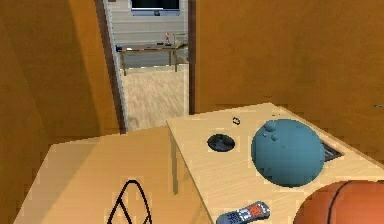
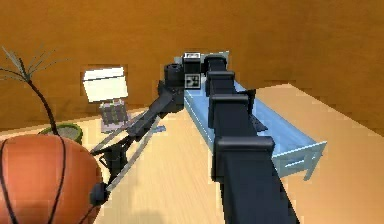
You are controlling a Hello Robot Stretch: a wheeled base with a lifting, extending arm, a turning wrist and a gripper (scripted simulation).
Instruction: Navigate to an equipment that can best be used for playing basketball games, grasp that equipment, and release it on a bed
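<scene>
Down at the arm side view's lower left, the basketball (image 2: 45, 182) is cut off by the edge. The gripper (image 2: 128, 135) points toward it, but I cannot tell whether it holds anything. In the forward view's bottom-right corner, the ball's orange curve sits beside a teal dome (image 1: 288, 152) on the table (image 1: 200, 140).

Light wood worktop (image 1: 200, 140), teal dome (image 1: 288, 152) mid-top, dark disc (image 1: 221, 142) at its 9 o'clock, small dark bit (image 1: 236, 121) at 10 o'clock, blue-orange handset (image 1: 245, 214) at 7 o'clock, basketball (image 1: 345, 205) at 5 o'clock, contact with top unclear.
</scene>
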